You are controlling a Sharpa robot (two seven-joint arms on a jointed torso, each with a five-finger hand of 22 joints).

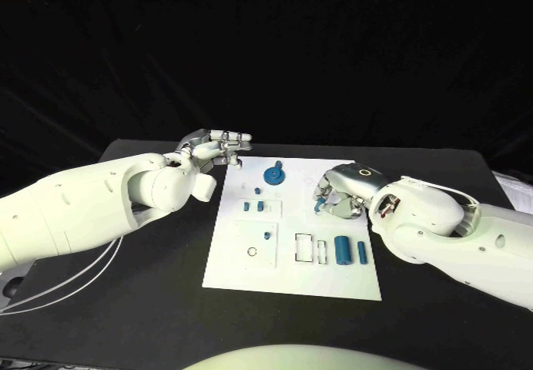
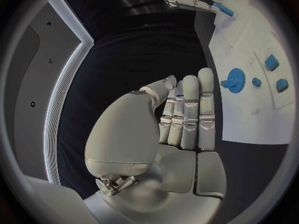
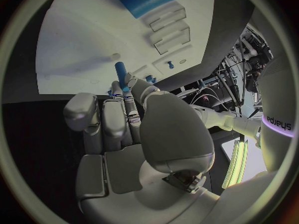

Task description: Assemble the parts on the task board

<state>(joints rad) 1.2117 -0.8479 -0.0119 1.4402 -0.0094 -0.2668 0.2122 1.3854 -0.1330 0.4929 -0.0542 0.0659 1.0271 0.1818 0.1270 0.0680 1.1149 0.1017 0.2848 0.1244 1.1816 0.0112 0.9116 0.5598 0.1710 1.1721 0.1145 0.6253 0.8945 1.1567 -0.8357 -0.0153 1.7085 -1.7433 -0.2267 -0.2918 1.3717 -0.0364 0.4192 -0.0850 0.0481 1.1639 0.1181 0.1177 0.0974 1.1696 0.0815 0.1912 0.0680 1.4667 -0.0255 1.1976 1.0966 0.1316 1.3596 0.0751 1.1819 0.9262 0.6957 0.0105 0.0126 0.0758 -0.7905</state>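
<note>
We grip a blue peg in our right hand over the board for fitting, while our empty left hand hovers beside the board, fingers straight.

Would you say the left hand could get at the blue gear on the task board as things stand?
Probably yes. The left hand hovers by the task board's far left corner, holding nothing, and the blue gear lies nearby with nothing between them. The right hand works further right, clear of that path.
</note>
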